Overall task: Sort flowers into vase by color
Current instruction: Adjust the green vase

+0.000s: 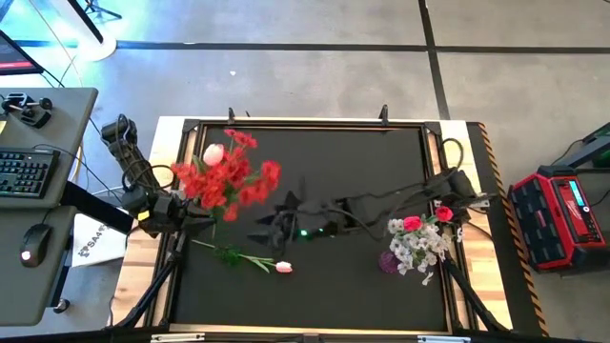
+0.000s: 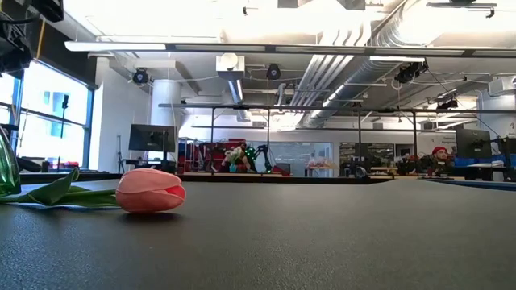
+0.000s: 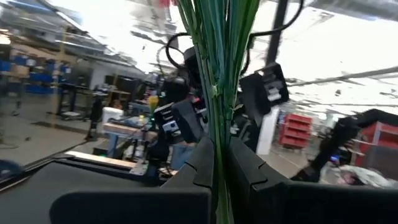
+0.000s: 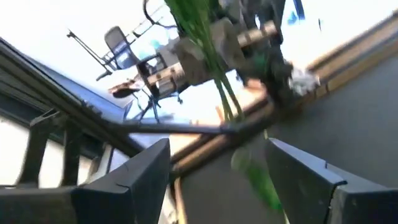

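Note:
My left gripper [image 1: 188, 211] at the table's left is shut on a bunch of red blossom sprigs [image 1: 229, 179] that also holds one pale pink tulip bud [image 1: 213, 152]. Their green stems [image 3: 217, 74] run up between its fingers. A single pink tulip [image 1: 283, 268] [image 2: 150, 191] lies flat on the black mat, resting on its bud and leafy stem [image 1: 233, 255]. My right gripper [image 1: 272, 227] [image 4: 217, 168] hangs open over the table's middle, facing the left arm and touching nothing. At the right, white-grey blossoms and red-pink rosebuds [image 1: 419, 238] stand beside a purple bloom [image 1: 389, 262]. My left gripper pinches the bundle of green stems [image 3: 217, 146] between its two fingers, well below the blossoms. The fingers lie across the stems, several at once. The blossoms fan out beyond the gripper toward the table's far side. Where the stems' lower ends sit is hidden.
A raised wooden frame [image 1: 315, 122] borders the black mat. A green glass thing [image 2: 6, 173] shows at the low view's left edge. A desk with keyboard and mouse [image 1: 29, 171] stands off the table's left, and a red case [image 1: 562, 219] off its right.

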